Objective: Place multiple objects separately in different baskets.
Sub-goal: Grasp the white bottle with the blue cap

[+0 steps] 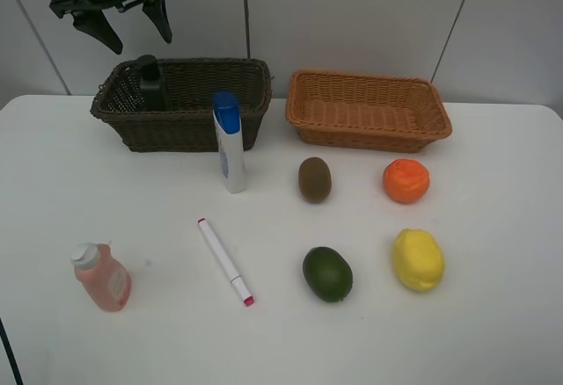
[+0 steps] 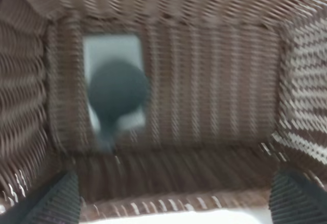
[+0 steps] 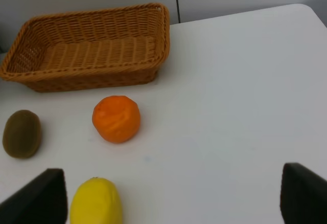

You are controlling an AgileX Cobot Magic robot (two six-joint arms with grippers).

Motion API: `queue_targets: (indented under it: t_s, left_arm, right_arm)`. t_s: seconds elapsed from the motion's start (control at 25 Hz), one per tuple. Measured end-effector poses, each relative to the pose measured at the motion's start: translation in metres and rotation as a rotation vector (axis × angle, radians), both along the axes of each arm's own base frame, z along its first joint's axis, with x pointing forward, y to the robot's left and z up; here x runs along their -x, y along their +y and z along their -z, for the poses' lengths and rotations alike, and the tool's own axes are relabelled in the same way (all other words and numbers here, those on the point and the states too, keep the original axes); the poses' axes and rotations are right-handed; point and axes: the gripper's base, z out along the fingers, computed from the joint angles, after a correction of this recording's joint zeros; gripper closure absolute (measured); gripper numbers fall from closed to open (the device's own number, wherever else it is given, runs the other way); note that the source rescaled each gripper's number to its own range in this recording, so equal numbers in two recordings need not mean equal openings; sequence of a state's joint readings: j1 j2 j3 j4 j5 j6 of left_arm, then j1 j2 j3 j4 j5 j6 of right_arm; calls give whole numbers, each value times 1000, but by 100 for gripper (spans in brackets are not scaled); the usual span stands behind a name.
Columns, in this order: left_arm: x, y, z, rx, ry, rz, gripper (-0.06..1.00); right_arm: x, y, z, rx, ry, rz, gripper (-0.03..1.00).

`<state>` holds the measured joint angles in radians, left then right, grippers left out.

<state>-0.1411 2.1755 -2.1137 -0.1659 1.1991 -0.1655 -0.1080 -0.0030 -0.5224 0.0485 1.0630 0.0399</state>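
**Left gripper** (image 1: 139, 38): held high over the dark brown basket (image 1: 176, 130) at the worktop's far edge, fingers pointing down and spread wide. The dark green pump bottle (image 1: 151, 82) sits inside this basket, at its end nearer the left edge. The left wrist view is blurred.

**Right gripper** (image 3: 173, 203): raised over the right half of the worktop, fingers set wide apart. It looks across the orange (image 3: 116, 118), yellow lemon (image 3: 96, 202) and brown kiwi (image 3: 21, 133) toward the light orange-tan basket (image 3: 92, 73).

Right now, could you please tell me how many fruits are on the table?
4: kiwi and orange just before the tan basket, green fruit and lemon nearer the camera. None seems hidden.
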Motion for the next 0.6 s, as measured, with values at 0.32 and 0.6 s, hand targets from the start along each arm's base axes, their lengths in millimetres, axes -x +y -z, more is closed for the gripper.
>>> queue_targets:
  t_s: [0.32,0.6]
  left_arm:
    - [58,-80,-22,23,37,114,-3]
    - [73,-128,1,18,116,128,-3]
  right_arm:
    - [0,0,0,0,0,0,0]
    - [0,0,0,0,0,0,0]
